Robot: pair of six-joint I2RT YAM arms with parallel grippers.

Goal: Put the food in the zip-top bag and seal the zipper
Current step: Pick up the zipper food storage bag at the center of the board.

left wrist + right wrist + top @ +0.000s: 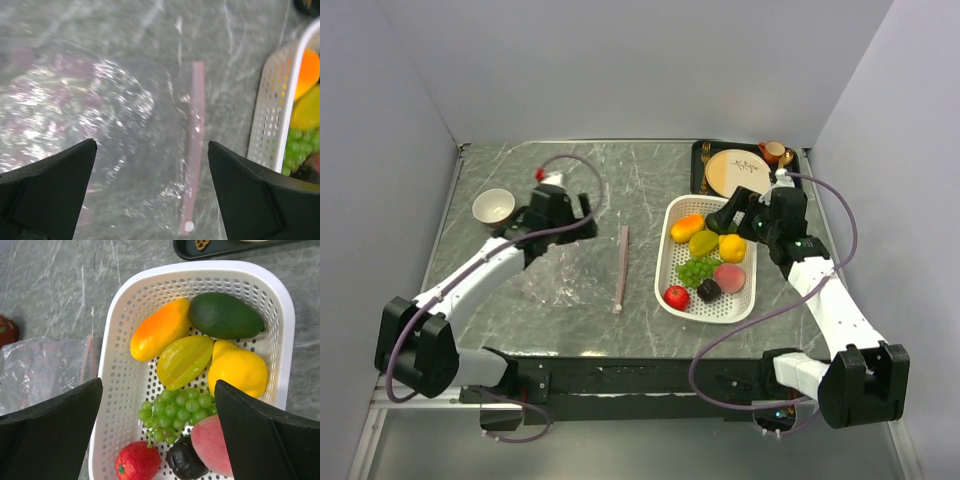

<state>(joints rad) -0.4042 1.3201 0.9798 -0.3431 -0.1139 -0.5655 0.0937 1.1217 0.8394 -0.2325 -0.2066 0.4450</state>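
**Top external view.** The zip-top bag [582,268] is laid flat near the middle of the counter [520,300]. Its zipper [622,268] runs from far to near along the side facing the basket [663,262]. The food [696,270] is contained in that basket, toward the right edge. The left gripper [582,215] is positioned over the bag's far-left part. The right gripper [728,212] is positioned over the basket's far end.

**Left wrist view.** The jaws are spread wide and nothing is held. The bag film is seen below, crinkled and glossy, and is judged light, limp and slippery. For opening the mouth, a pinch on the stiffer zipper strip, or on one layer just beside it, is recommended.

**Right wrist view.** The jaws are likewise spread wide and empty above the basket. The mango [160,330], avocado [225,315], lemon [240,367], grapes [180,410], peach [210,440] and tomato [137,462] lie loose. They are judged light, rigid and smooth. Each is best gripped across its narrow middle.
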